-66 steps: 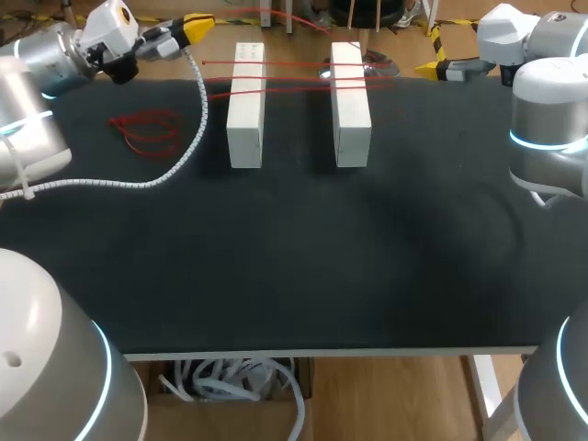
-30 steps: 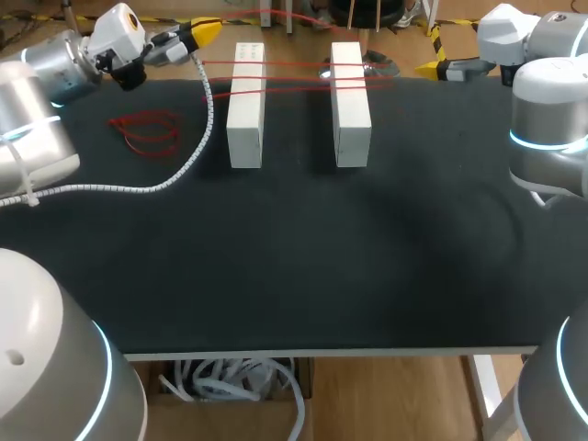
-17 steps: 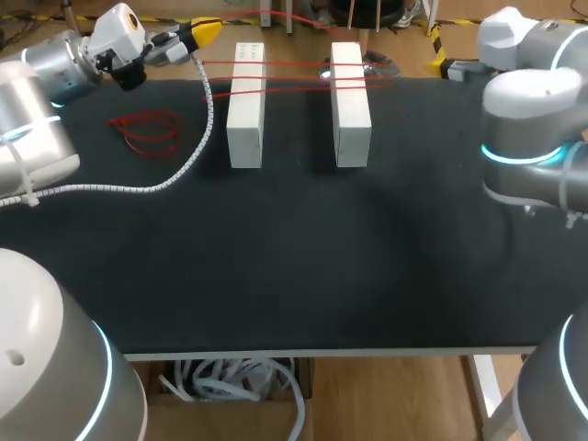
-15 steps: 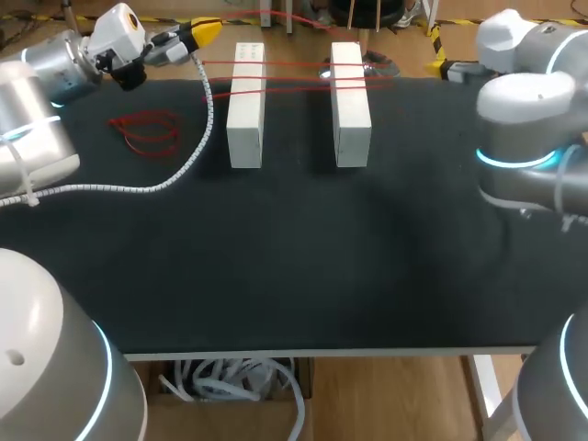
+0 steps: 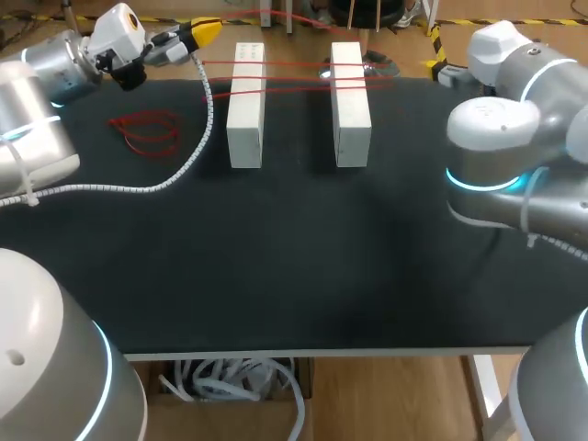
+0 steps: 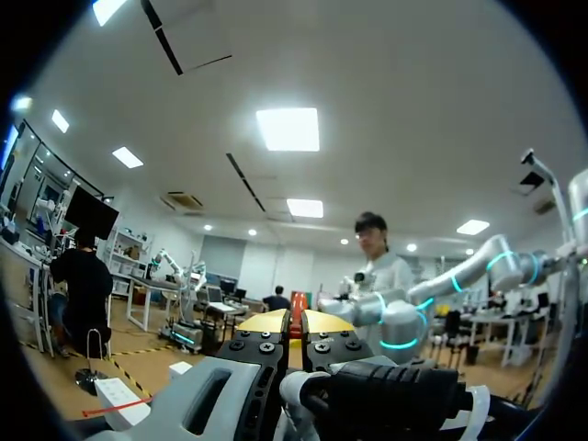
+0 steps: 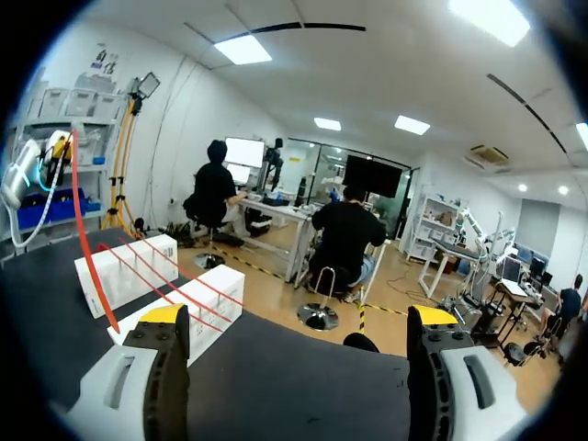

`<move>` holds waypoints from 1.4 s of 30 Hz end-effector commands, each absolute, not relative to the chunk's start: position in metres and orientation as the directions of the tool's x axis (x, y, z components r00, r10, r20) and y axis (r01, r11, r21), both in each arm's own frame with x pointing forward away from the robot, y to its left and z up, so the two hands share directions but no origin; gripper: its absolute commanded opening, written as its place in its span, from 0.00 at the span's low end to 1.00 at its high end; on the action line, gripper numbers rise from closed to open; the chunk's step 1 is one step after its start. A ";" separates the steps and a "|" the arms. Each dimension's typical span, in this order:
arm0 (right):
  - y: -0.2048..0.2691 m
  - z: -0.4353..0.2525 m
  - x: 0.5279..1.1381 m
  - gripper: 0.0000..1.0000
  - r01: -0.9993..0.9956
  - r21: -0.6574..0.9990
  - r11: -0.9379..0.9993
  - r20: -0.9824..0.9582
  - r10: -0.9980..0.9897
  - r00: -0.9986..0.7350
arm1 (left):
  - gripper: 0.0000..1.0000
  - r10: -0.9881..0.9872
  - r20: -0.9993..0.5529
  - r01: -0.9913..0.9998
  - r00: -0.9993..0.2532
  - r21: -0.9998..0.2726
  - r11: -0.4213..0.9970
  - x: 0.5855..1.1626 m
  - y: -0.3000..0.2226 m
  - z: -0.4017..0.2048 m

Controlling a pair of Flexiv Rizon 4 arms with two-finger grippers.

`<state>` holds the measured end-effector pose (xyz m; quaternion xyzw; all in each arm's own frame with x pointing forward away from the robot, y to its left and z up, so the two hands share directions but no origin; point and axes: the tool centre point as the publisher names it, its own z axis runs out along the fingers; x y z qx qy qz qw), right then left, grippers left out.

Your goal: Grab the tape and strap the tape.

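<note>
Two white blocks (image 5: pixel 245 106) (image 5: pixel 350 103) stand side by side at the table's far edge, with several strands of red tape (image 5: pixel 294 73) stretched across their far ends. My left gripper (image 5: pixel 200 32) hovers just left of the blocks, shut on the tape's free strand, which curves off behind the blocks. In the left wrist view its yellow tips (image 6: pixel 294 322) are pressed together. From the right wrist view both blocks (image 7: pixel 124 271) (image 7: pixel 197 299) and the tape (image 7: pixel 152 276) lie ahead and to one side of my right gripper (image 7: pixel 299 322), which is wide open with nothing between its fingers.
A loose bundle of red tape (image 5: pixel 147 131) lies at the far left of the black table (image 5: pixel 294 257). A white coiled cable (image 5: pixel 188 147) trails from my left arm across that corner. My right arm's elbow (image 5: pixel 491 152) hangs over the table's right side.
My right arm has swung leftward over the table's right side, its gripper still showing at the far edge. The left gripper shifted slightly right early on and has kept still since.
</note>
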<state>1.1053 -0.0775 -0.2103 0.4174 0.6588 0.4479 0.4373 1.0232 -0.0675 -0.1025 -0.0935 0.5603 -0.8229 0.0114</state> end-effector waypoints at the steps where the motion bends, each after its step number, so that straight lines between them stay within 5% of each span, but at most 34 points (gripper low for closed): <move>1: -0.075 -0.213 1.106 1.00 0.152 0.956 0.250 -0.208 0.946 -0.248 | 0.00 -0.125 0.141 -0.085 -0.982 -0.924 -0.373 1.023 -0.068 -0.103; 16: -0.075 -0.213 1.106 1.00 0.152 0.956 0.250 -0.208 0.946 -0.248 | 0.00 -0.125 0.141 -0.085 -0.982 -0.924 -0.373 1.023 -0.068 -0.103; 26: -0.082 -0.211 1.098 1.00 -0.032 0.993 -0.113 0.111 0.991 -0.076 | 0.00 -0.125 0.141 -0.085 -0.982 -0.924 -0.373 1.023 -0.068 -0.103; 32: -0.083 -0.203 1.094 1.00 -0.200 0.898 -0.392 0.378 0.920 -0.106 | 0.00 -0.125 0.141 -0.085 -0.982 -0.924 -0.373 1.023 -0.068 -0.103; 42: -0.078 -0.179 1.092 1.00 -0.338 0.740 -0.582 0.555 0.812 -0.181 | 0.00 -0.125 0.141 -0.085 -0.982 -0.924 -0.373 1.023 -0.068 -0.103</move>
